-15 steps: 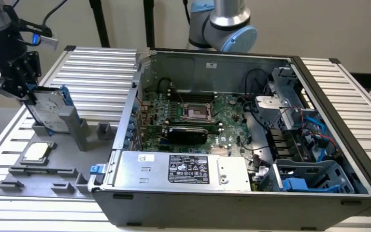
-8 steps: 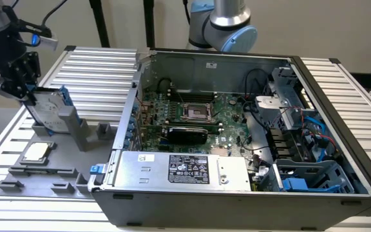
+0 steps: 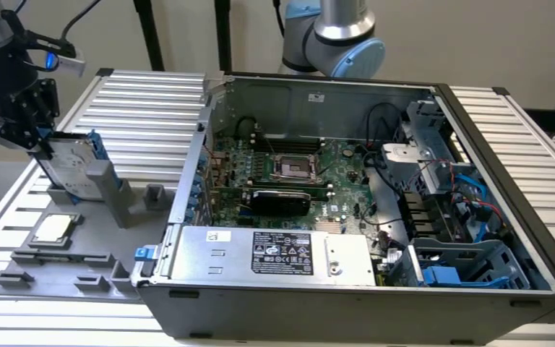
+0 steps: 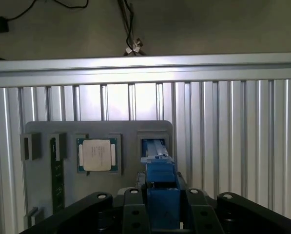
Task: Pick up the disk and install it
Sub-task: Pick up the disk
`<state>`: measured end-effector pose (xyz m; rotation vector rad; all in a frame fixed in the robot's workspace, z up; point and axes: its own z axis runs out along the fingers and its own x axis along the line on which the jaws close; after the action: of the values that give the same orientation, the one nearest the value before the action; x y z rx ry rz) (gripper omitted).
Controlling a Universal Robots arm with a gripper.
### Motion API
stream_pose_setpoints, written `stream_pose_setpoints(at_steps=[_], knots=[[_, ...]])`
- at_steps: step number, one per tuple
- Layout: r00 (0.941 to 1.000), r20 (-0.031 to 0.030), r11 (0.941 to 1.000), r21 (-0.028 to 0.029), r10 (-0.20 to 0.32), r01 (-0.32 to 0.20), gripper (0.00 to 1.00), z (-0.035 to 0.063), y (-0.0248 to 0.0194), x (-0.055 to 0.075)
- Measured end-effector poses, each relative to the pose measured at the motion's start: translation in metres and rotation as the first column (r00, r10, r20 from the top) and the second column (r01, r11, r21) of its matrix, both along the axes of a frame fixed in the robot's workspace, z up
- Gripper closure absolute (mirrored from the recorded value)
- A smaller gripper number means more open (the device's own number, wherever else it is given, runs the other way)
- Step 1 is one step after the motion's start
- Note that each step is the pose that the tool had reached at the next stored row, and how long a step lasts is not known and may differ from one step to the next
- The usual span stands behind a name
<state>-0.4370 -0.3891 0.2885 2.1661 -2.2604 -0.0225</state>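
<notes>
Here, the disk (image 3: 70, 170) is held on edge, slightly tilted, by the gripper (image 3: 38, 143) at about ten o'clock in the exterior view. The gripper's jaws are closed on the disk's upper end. In the wrist view the black fingers (image 4: 135, 209) are seen on either side of the disk's blue frame (image 4: 159, 178), pressed against it.

The disk's lower edge is placed at the upright posts of a grey tray (image 3: 95, 256). Whether it is clear of the tray's slot (image 4: 152, 144) cannot be told. A small square chip (image 3: 52, 229) is laid flat on the tray at about seven o'clock from the disk, apart from it.

An open computer case (image 3: 297, 90) is set at three o'clock from the tray, just beside it. A green circuit board (image 3: 335, 163) is seen inside, and a silver box with a black label (image 3: 210, 253) is fitted along the case's near wall.
</notes>
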Motion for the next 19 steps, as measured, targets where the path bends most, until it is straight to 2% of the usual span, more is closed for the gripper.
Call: stream_pose_setpoints(at_steps=[15, 19], knots=[[1.0000, 0.0001, 1.0000, 0.0002, 0.000, 0.000, 0.67, 0.0003, -0.0001, 0.0000], [1.0000, 0.0001, 1.0000, 0.0001, 0.000, 0.000, 0.67, 0.0068, -0.0001, 0.0000]])
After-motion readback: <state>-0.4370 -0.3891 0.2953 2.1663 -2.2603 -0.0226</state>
